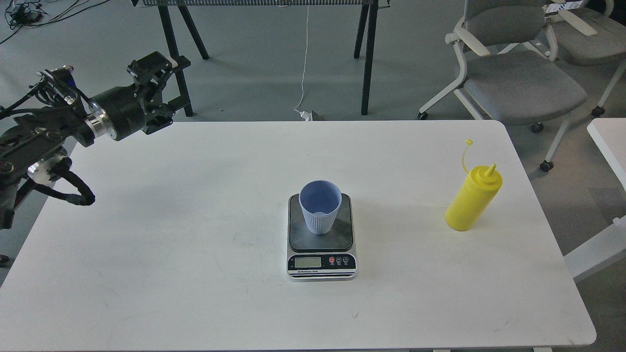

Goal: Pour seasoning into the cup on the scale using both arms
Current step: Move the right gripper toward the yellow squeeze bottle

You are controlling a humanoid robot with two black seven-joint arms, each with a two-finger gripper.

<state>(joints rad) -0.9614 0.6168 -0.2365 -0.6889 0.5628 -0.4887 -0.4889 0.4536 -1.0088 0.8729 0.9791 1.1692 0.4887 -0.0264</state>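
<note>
The light blue-grey ribbed cup (320,209) stands upright on the dark plate of the scale (344,231), at the middle of the white table (186,234). The cup looks empty inside. The yellow squeeze bottle of seasoning (472,200) stands upright near the table's right edge, its small cap hanging off on its tether. My left gripper (168,89) is at the far left, above the table's back left corner, open and empty, far from the cup. My right arm is out of view.
A grey office chair (518,80) stands behind the table's right corner. The black legs of another table (368,54) stand behind, with a white cable on the floor. A second white surface (609,142) shows at the right edge.
</note>
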